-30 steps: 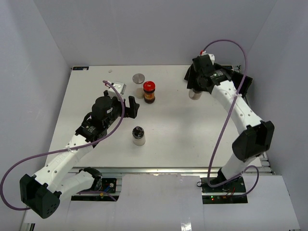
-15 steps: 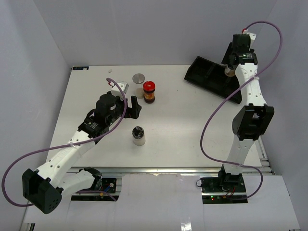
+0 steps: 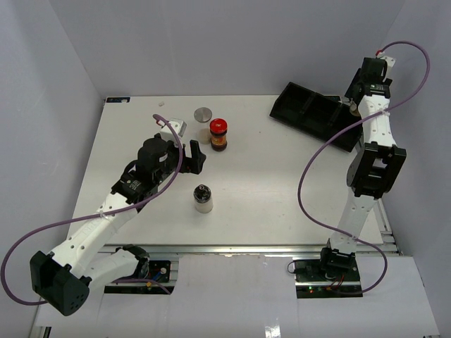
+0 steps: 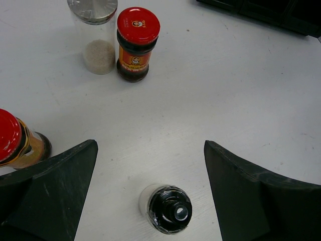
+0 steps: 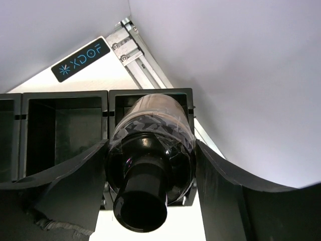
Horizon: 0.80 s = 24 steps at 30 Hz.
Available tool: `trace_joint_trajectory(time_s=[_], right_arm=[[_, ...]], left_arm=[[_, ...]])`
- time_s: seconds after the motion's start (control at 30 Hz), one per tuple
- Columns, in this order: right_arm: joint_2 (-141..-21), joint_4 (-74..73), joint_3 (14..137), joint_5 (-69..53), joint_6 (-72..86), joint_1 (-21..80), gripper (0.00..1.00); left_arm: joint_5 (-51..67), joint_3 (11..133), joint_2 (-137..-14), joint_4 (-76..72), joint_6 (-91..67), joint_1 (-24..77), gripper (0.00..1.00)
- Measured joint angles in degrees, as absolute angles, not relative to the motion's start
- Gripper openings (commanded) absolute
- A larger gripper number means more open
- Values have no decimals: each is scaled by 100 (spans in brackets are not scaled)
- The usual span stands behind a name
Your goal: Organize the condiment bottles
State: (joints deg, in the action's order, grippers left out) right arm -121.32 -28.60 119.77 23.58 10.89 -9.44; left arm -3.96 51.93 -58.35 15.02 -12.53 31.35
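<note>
Fingers [image 5: 70,181] of right gripper [image 5: 150,143] pinch black-topped bottle [image 5: 150,115] over tray [image 5: 64,94] end compartment | left gripper [image 4: 150,155] spread wide | risk: off-centre release catches rim, bottle topples

A white table [image 3: 268,190] stands boxed in by plain, pale grey-lavender walls [image 3: 211,42] on its left, back and right sides. An aluminium rail [image 3: 246,248] runs along its near edge, and a black label [image 5: 83,59] reading XDOF lies beside the metal frame at one corner. The light is soft and even, casting only faint shadows.
</note>
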Motion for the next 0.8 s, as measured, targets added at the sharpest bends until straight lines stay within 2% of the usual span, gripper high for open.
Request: trace_joint_trajectory(time_s=[0.47,0.8], right_arm=[[-12754,-2515,11942,2078,1085,-963,8],[-12864,-2338,11819,2087,1101,-963,18]], left_arm=[[-408,5205,-5835,1505,-1251,3135,98],[-405,5214,-5835,1505,-1251,3135,98]])
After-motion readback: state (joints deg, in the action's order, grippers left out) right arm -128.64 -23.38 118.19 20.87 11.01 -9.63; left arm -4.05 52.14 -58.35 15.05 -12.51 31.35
